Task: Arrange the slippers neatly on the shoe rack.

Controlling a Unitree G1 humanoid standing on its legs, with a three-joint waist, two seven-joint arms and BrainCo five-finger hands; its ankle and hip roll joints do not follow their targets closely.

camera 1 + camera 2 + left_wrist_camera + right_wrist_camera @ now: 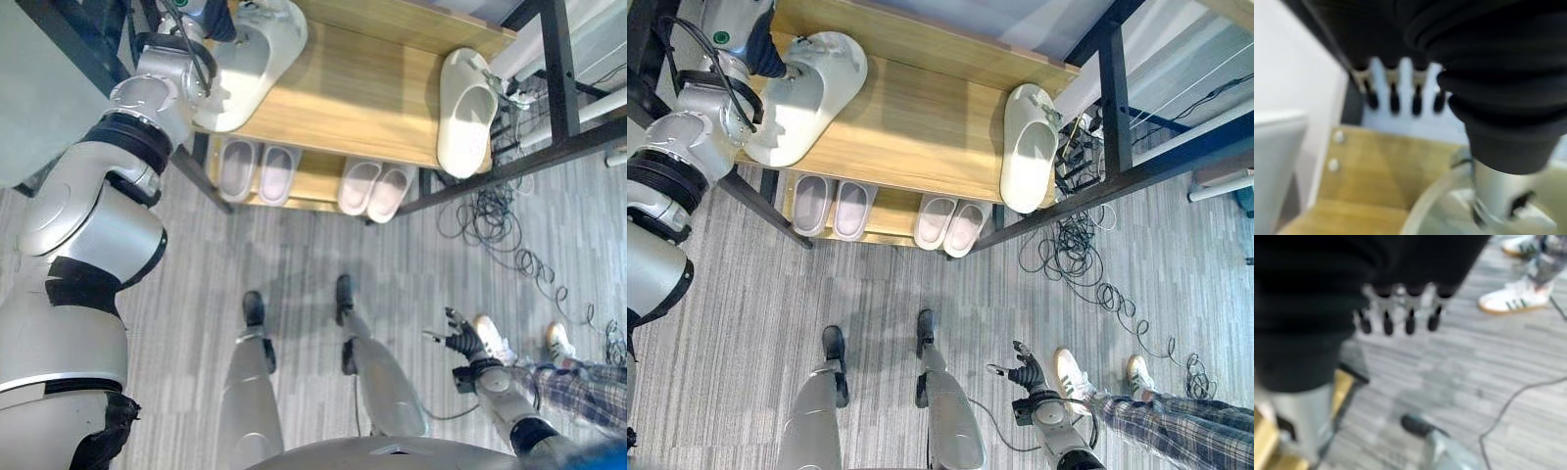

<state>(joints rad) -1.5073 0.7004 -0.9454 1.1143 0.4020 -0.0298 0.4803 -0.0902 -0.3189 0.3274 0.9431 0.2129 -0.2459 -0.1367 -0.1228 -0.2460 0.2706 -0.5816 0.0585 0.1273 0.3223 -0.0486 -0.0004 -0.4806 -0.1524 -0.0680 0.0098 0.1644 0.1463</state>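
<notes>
My left hand (1400, 93) has its fingers straight, holding nothing, directly over the left white slipper (803, 98) on the shoe rack (921, 122) top shelf. That slipper lies askew; its mate (1029, 147) sits well apart, pointing outward. My right hand (1024, 374) hangs with fingers spread, over grey carpet (754, 284), near a person's sneakers (1073, 377).

slippers (1029, 147) on shoe rack (921, 122) top shelf

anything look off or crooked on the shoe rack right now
Yes. The two white slippers on the top shelf sit far apart: one at the left end, turned askew under the left hand, the other at the right end overhanging the front edge. The pairs below sit neatly.
</notes>
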